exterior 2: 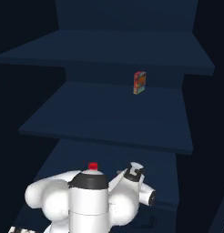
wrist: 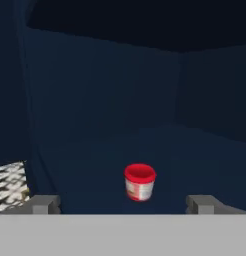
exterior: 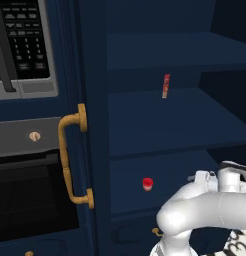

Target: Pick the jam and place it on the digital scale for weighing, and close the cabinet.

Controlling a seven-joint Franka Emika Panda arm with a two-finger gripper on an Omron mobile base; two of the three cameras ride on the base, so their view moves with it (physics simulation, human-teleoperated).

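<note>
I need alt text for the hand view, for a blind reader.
A small jam jar with a red lid stands upright on a dark navy cabinet shelf. The open tool faces it, one fingertip low on each side, not touching.

Kitchen: oven [exterior: 30,195], microwave [exterior: 25,45], shelved cabinet [exterior: 170,130].

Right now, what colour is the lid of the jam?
Red, on a whitish-pink body; the jam shows best in the hand view.

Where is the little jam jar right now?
The jam stands on the lowest shelf of the open cabinet, below the red packet, just ahead of the open gripper.
</note>
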